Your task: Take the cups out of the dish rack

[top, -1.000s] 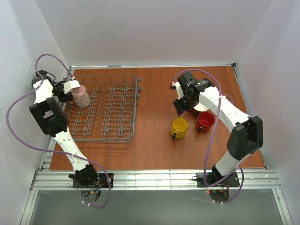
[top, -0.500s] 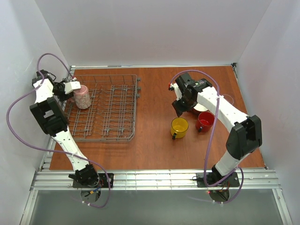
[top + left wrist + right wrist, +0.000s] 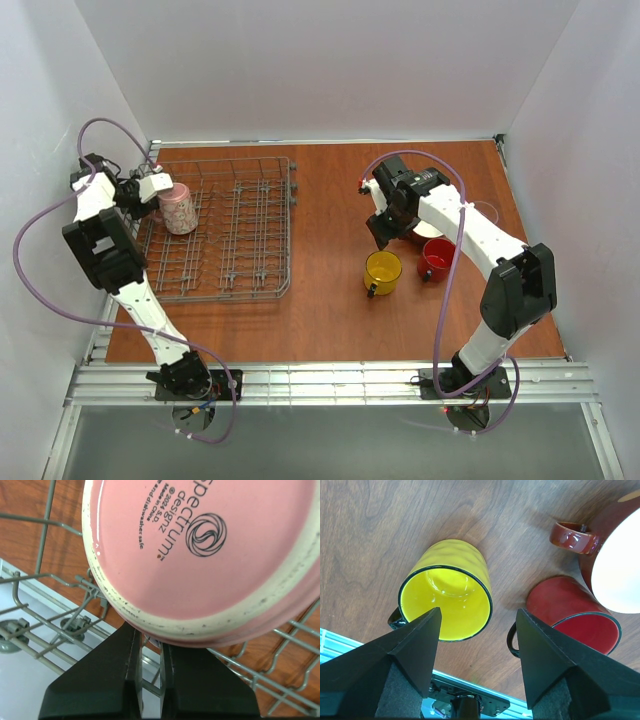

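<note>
The pink mug (image 3: 181, 208) stands upside down in the far left corner of the grey wire dish rack (image 3: 240, 230). In the left wrist view its printed base (image 3: 200, 555) fills the frame over the rack wires (image 3: 45, 625). My left gripper (image 3: 160, 190) (image 3: 150, 635) is shut against the mug's side, and the base edge hides the pinched part. My right gripper (image 3: 383, 228) (image 3: 479, 612) hangs open and empty above the yellow mug (image 3: 382, 268) (image 3: 445, 600) and the red mug (image 3: 438, 256) (image 3: 575, 615). The dark red floral mug (image 3: 425, 230) (image 3: 615, 555) stands behind them.
A faint clear glass tumbler (image 3: 487, 212) stands near the table's right edge. White walls close in the table on three sides. The rest of the rack holds only its upright tines. A metal rail (image 3: 330, 380) runs along the near edge.
My left jaws closed at the pink mug, which has shifted slightly right with them. The right arm has hardly moved and stays open.
</note>
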Robot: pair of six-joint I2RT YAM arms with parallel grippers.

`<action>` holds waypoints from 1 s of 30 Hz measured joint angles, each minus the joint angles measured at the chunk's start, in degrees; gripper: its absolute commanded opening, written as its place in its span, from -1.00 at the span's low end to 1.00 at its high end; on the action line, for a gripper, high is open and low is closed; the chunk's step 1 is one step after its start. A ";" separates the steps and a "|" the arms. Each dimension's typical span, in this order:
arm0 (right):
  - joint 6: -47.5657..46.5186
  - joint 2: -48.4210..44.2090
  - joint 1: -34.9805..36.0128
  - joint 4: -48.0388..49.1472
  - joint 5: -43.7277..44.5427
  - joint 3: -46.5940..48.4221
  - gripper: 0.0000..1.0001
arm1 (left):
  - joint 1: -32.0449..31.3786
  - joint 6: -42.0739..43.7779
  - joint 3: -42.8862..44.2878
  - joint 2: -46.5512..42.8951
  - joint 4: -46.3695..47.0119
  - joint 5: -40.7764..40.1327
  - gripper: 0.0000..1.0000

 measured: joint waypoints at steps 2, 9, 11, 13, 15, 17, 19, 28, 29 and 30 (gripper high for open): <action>-0.02 0.00 0.00 0.00 -0.02 0.02 0.13 | -0.07 -2.45 -2.12 -1.27 2.12 -0.02 -1.00; 0.00 0.00 0.22 0.00 -0.02 0.39 0.13 | -0.07 -8.90 -9.75 -5.95 9.55 -1.07 -1.00; 0.02 0.00 0.22 0.00 -0.02 0.42 0.12 | -0.07 -10.16 -11.65 -7.06 11.32 -1.31 -1.00; 0.02 0.00 0.26 0.00 0.00 0.44 0.12 | -0.09 -11.28 -13.84 -8.50 13.31 -1.75 -1.00; 0.02 0.00 0.26 0.00 0.00 0.44 0.12 | -0.11 -12.13 -15.67 -9.88 14.82 -2.23 -1.00; 0.00 0.00 0.28 0.00 0.02 0.44 0.12 | -0.11 -13.05 -16.57 -10.93 15.69 -2.40 -1.00; 0.00 -0.02 0.28 0.04 0.04 0.44 0.12 | -0.11 -14.05 -16.81 -11.74 15.82 -2.38 -1.00; -0.04 -1.88 0.31 0.87 0.15 0.22 0.12 | -0.11 -16.13 -18.03 -13.97 15.96 -1.81 -1.00; -0.04 -2.10 0.31 1.01 0.17 0.13 0.12 | -0.11 -16.17 -18.40 -14.08 16.20 -1.77 -1.00; -0.04 -2.23 0.31 1.18 0.17 0.02 0.12 | -0.11 -16.17 -18.84 -14.19 16.28 -1.70 -1.00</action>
